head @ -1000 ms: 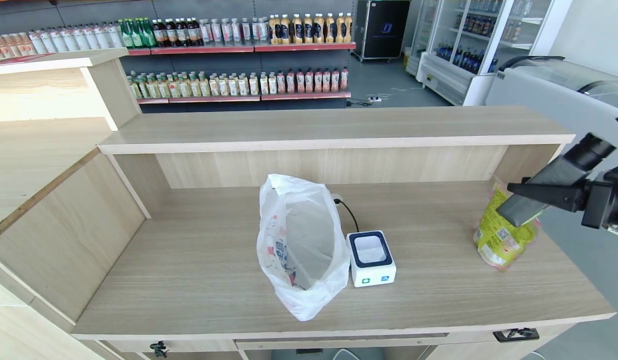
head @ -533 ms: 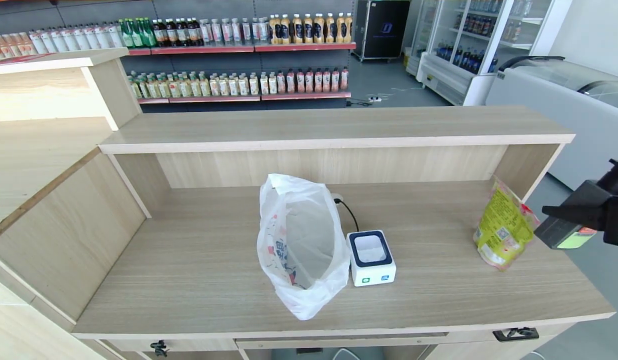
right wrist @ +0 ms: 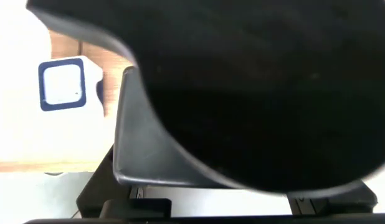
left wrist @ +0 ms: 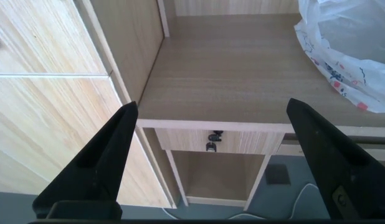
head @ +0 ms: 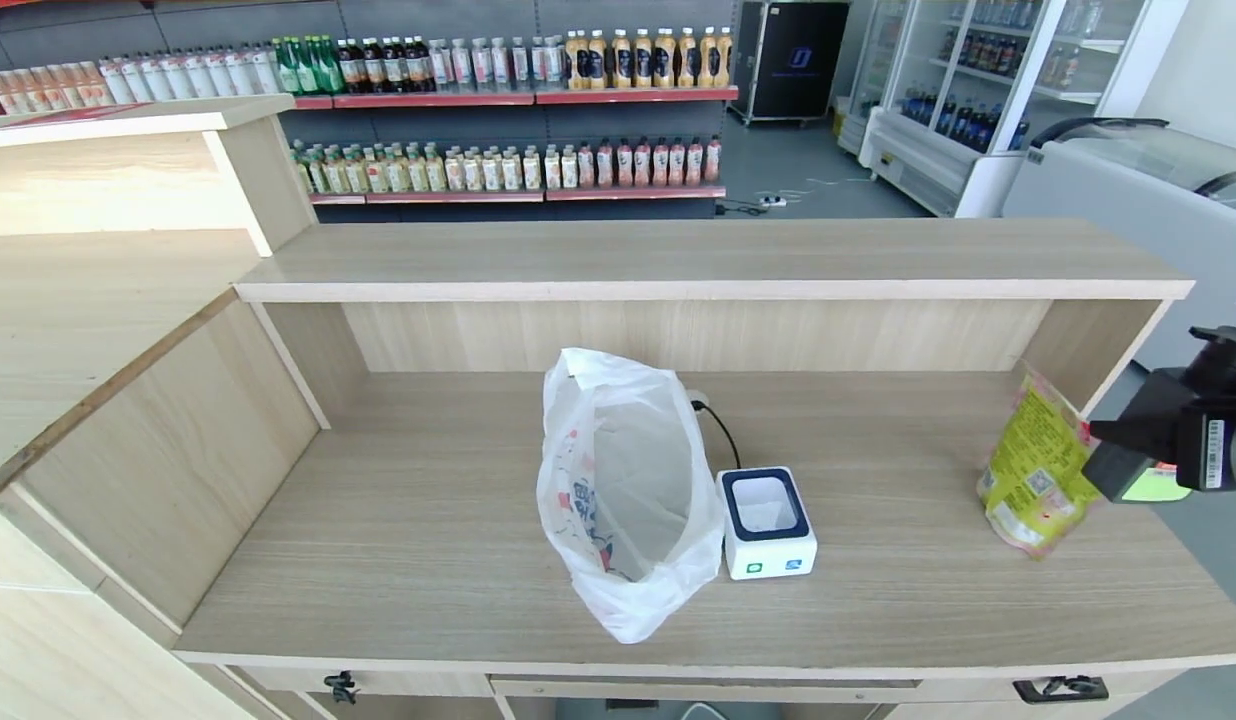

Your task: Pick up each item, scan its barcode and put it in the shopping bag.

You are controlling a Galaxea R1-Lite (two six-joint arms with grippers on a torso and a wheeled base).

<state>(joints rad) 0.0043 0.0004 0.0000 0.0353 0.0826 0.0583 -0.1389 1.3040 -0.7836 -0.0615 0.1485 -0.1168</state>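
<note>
A white plastic shopping bag (head: 628,500) stands open-mouthed in the middle of the wooden counter (head: 408,570); its edge is also in the left wrist view (left wrist: 348,50). Right beside it sits the white scanner (head: 765,520) with a dark-framed window, cabled to the back, also seen in the right wrist view (right wrist: 61,84). A yellow-green snack pouch (head: 1038,470) stands upright at the counter's right end. My right gripper (head: 1138,465) hangs just right of the pouch, beyond the counter's side. My left gripper (left wrist: 211,162) is open and holds nothing, well above counter height in front of the counter's left front corner.
A raised ledge (head: 698,260) and a side wall enclose the counter on the back and left. Drawers with keys (head: 1058,688) run under the front edge. A large dark shape (right wrist: 255,87) blocks most of the right wrist view. Shelves of bottles stand far behind.
My right arm drew back from above the pouch to the right and lower. The head camera shifted, so the whole scene slid right.
</note>
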